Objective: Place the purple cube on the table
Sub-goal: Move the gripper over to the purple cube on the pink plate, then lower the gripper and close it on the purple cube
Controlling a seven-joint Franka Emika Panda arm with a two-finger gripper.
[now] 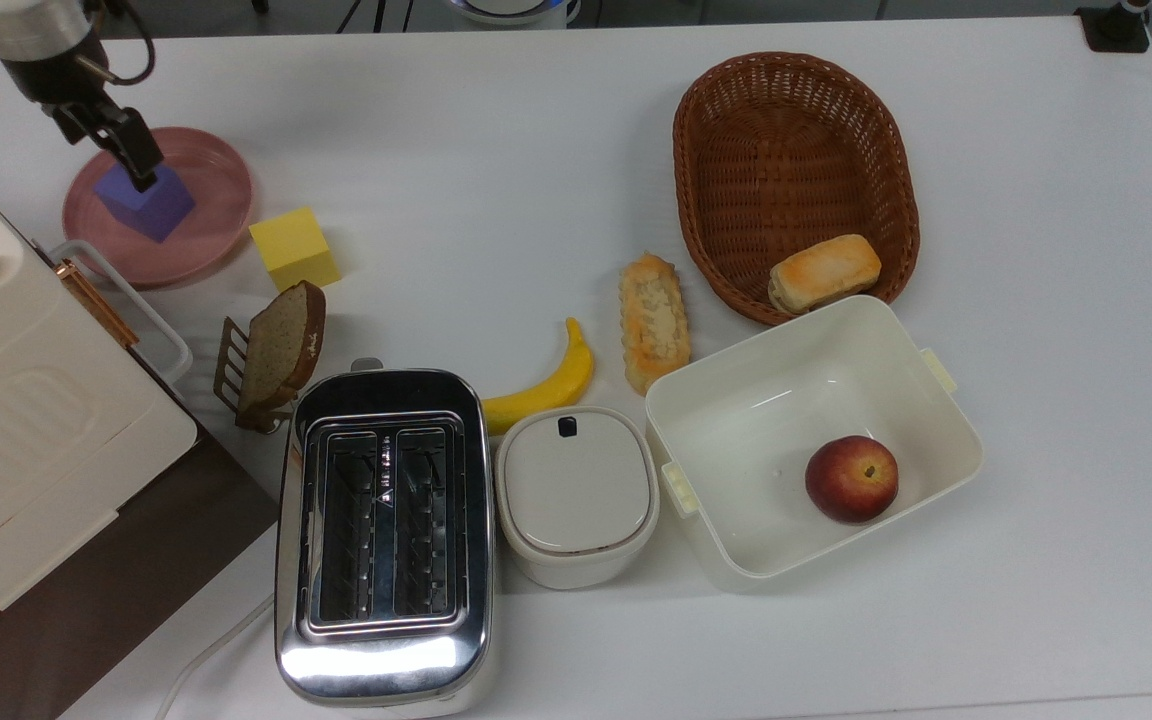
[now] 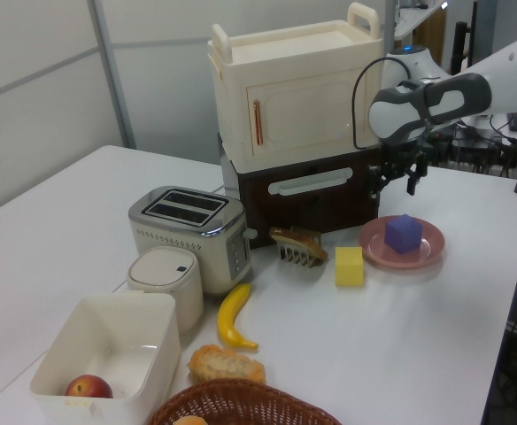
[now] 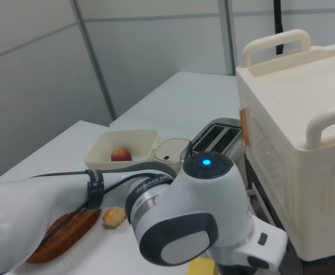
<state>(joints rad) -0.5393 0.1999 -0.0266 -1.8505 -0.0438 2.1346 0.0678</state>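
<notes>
Above the pink plate (image 1: 206, 215), spread-fingered gripper (image 2: 397, 179) over purple cube (image 2: 404, 234), yellow cube (image 1: 294, 248) beside.

Glossy chrome toaster (image 1: 383, 540); rough woven basket (image 1: 796, 180); matt, seemingly plastic purple cube (image 1: 149, 205).

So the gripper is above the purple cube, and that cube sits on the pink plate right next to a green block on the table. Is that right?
Not quite: the block is yellow, not green. The top view shows the yellow cube on the table just beside the pink plate. The rest holds: the gripper hangs above the purple cube, which sits on that plate.
</notes>
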